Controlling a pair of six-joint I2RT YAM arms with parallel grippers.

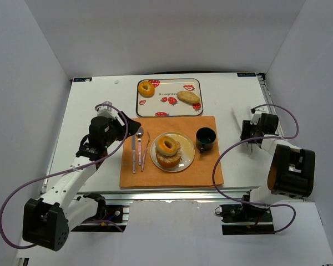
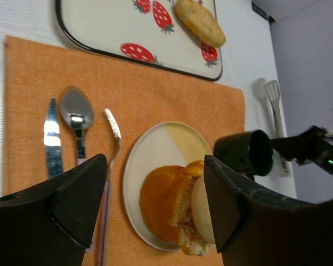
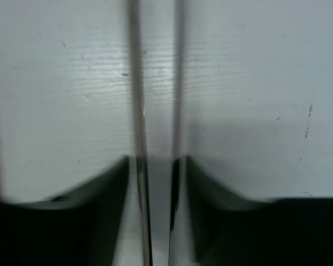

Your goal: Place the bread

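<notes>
A cream plate [image 1: 187, 157] on the orange placemat [image 1: 208, 172] holds a stack of bread with a ring doughnut [image 1: 167, 146] on top. In the left wrist view the plate [image 2: 155, 147] and its torn golden bun [image 2: 164, 199] lie below my left gripper [image 2: 155, 166]. My left gripper [image 1: 133, 125] is open and empty, above the mat's back left corner. A strawberry tray [image 1: 167, 110] holds a doughnut [image 1: 146, 88] and an oval roll [image 1: 188, 97]. My right gripper [image 1: 247, 133] is half open around the two arms of the tongs [image 3: 139, 111] at the table's right.
A knife [image 1: 134, 152], spoon [image 1: 140, 145] and fork [image 1: 146, 147] lie on the mat left of the plate. A dark cup [image 1: 206, 138] stands right of the plate. White walls enclose the table. The tongs also show in the left wrist view [image 2: 275, 111].
</notes>
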